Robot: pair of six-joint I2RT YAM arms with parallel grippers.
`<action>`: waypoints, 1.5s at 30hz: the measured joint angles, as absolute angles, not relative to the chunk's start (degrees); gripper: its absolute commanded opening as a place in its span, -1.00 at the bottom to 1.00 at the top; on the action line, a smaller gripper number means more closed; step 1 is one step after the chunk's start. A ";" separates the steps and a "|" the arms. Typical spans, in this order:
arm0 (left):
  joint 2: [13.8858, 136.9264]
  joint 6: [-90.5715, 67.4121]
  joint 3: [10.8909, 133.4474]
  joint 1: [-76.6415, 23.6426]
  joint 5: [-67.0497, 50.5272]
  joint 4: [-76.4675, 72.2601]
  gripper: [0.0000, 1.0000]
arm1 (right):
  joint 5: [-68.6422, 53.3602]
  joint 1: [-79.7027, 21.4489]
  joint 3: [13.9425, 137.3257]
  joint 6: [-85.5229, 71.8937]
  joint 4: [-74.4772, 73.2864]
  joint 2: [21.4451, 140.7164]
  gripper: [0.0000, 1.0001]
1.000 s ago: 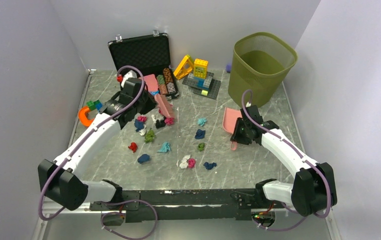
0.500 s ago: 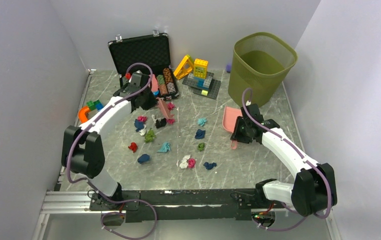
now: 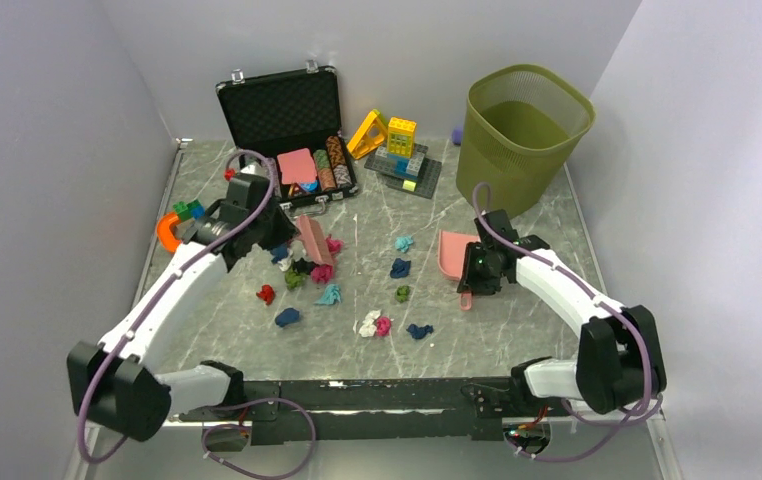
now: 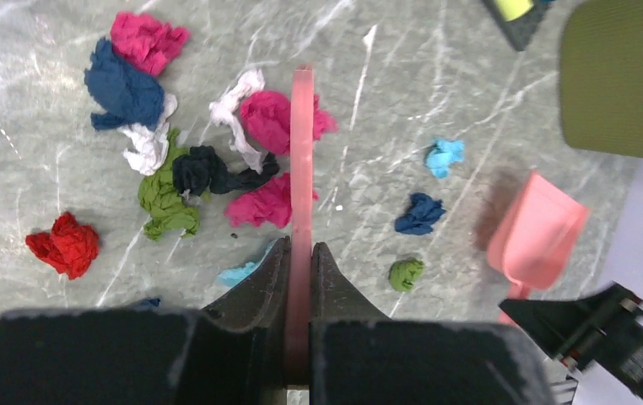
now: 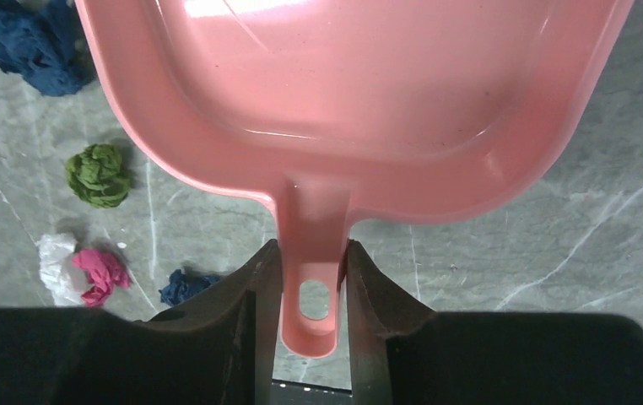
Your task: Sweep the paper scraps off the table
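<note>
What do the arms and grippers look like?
The left arm and right arm have white shells and black joints. A purple cable loops along each. The left gripper and right gripper are black, tapering to the tips. No markings visible.

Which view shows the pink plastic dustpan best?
The right wrist view: the pink plastic dustpan fills the frame, its handle clamped in the right gripper, front edge cropped. The top external view shows it small; the left wrist view shows its pan far off.
</note>
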State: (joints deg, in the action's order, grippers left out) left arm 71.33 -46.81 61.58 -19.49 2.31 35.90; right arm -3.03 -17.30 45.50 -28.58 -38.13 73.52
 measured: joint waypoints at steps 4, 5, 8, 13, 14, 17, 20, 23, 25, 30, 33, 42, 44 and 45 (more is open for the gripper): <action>66.11 -42.94 61.49 -19.53 0.32 34.59 -1.00 | -3.53 -18.50 45.56 -27.94 -38.13 76.71 -0.92; 65.63 -41.76 61.47 -19.53 -0.95 33.71 -1.00 | -3.44 -18.96 45.67 -27.83 -38.11 77.73 -0.84; 65.98 -38.96 61.49 -19.53 -5.08 32.34 -1.00 | -2.98 -19.88 45.80 -27.55 -38.06 80.34 -0.55; 66.92 -34.70 61.49 -19.55 -10.44 31.97 -1.00 | -1.61 -20.18 45.80 -27.55 -37.63 81.30 -0.07; 66.87 -33.95 61.52 -19.55 -10.92 31.97 -1.00 | -1.21 -20.18 45.80 -27.66 -37.41 81.30 0.01; 66.46 -31.53 61.58 -19.55 -11.86 32.14 -1.00 | 1.23 -20.60 45.74 -28.10 -36.86 80.86 0.13; 65.10 -28.91 61.63 -19.55 -12.43 32.45 -1.00 | 4.14 -21.61 45.19 -28.69 -35.99 78.91 0.14; 63.11 -26.39 61.63 -19.55 -13.10 32.47 -1.00 | 7.97 -23.90 44.91 -29.87 -35.70 77.28 0.11; 61.80 -24.53 61.63 -19.55 -13.74 32.53 -1.00 | 11.18 -26.17 44.91 -31.22 -35.64 77.01 0.04; 59.27 -21.76 61.63 -19.55 -13.85 33.56 -1.00 | 15.94 -29.50 44.53 -34.83 -35.09 77.12 -0.05; 57.76 -20.43 61.60 -19.55 -13.72 34.22 -1.00 | 18.24 -30.17 44.27 -37.10 -34.74 77.89 -0.07; 52.27 -16.78 60.07 -19.55 -13.43 34.17 -1.00 | 23.62 -33.17 41.98 -42.22 -32.47 78.96 -0.11; 51.99 -16.03 60.07 -19.55 -13.47 34.13 -1.00 | 24.23 -33.63 41.36 -42.96 -32.38 79.00 -0.15; 51.94 -15.66 60.05 -19.55 -13.54 34.15 -1.00 | 24.49 -33.74 41.23 -43.22 -32.34 79.09 -0.15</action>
